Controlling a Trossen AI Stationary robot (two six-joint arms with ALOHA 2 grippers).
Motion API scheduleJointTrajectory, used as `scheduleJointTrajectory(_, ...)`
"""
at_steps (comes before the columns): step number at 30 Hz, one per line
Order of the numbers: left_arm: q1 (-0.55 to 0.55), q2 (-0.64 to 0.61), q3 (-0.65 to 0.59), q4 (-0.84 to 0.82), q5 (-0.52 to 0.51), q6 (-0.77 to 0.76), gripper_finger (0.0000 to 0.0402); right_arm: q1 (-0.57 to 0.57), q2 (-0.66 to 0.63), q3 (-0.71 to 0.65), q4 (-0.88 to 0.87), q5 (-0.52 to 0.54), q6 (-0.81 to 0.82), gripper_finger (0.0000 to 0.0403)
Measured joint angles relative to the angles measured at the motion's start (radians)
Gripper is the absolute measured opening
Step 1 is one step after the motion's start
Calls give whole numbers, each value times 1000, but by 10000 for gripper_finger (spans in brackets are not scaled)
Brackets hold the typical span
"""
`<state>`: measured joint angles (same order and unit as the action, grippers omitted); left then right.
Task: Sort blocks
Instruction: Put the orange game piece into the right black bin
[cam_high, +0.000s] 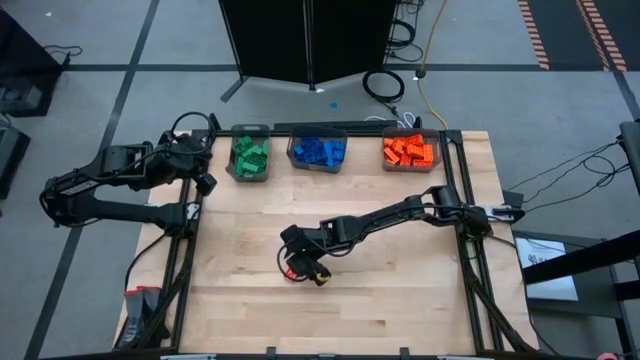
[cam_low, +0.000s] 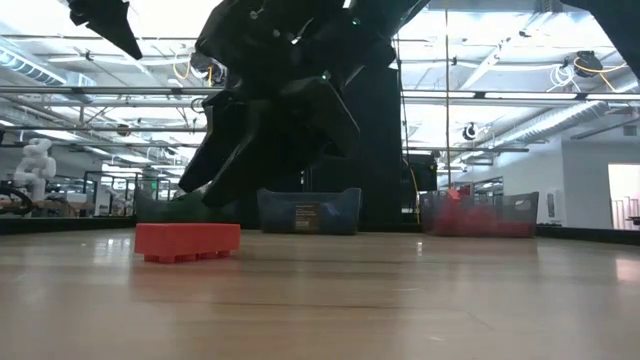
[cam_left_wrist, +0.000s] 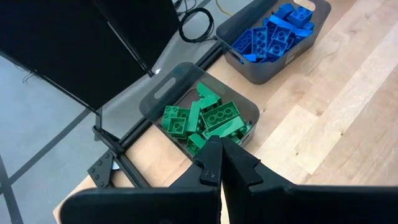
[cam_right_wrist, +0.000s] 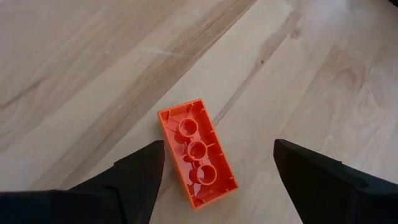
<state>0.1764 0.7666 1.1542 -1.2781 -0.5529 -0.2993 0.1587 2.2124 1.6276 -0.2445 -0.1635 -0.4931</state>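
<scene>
Item: one orange-red block (cam_right_wrist: 197, 152), upside down on the bare worktop (cam_high: 400, 290), lying between my right tool's (cam_right_wrist: 214, 168) spread fingers, long axis running 11 to 5 o'clock (right arm nearer; left tool (cam_left_wrist: 222, 163) pressed together up beside the green bin (cam_left_wrist: 155, 99)).

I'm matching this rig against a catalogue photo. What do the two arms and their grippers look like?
Both the left arm and the right arm are black, slim and jointed, with black cables looped along them. The left gripper has dark, wedge-shaped fingers tapering to points. The right gripper has two broad, flat black fingers. No markings are readable on either.
</scene>
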Motion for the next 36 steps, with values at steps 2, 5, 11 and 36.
scheduleJointTrajectory(2,0,0,0,0,0,0,0,0,0,0,-5,0,-14,297)
scheduleJointTrajectory(5,0,0,0,0,0,0,0,0,0,0,-21,0,-24,297)
scheduleJointTrajectory(11,0,0,0,0,0,0,0,-1,29,0,-15,0,-28,297)
scheduleJointTrajectory(36,0,0,0,-3,-1,25,0,0,60,0,-10,0,-51,164)
